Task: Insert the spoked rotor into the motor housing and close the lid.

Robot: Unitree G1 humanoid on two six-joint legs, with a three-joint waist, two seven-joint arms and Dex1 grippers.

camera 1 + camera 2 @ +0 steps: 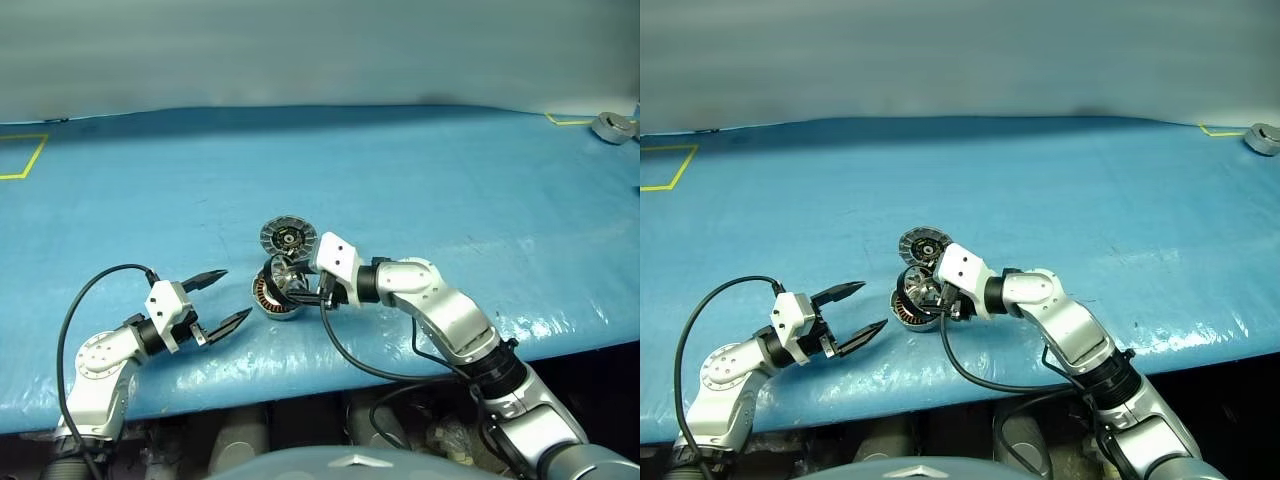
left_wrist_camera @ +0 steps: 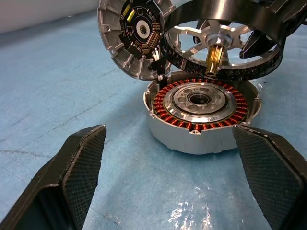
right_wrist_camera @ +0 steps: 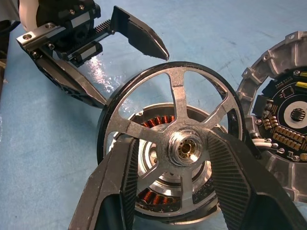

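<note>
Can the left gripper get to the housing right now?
Probably yes. The left gripper is open and aimed at the housing, with bare blue table between them. The right gripper holds the rotor tilted above the housing, leaving its near side free.

I've got the spoked rotor (image 3: 168, 143) clamped in my right gripper (image 3: 184, 158), tilted just above the motor housing (image 2: 201, 120), so the way straight down onto the windings is taken. The lid (image 1: 288, 237) stands propped right behind the housing, blocking the far side. My left gripper (image 1: 225, 298) sits near the housing on its left with jaws spread wide, a strip of bare blue desk (image 1: 420, 170) between them. Beyond the lid, the desk is wide open.
</note>
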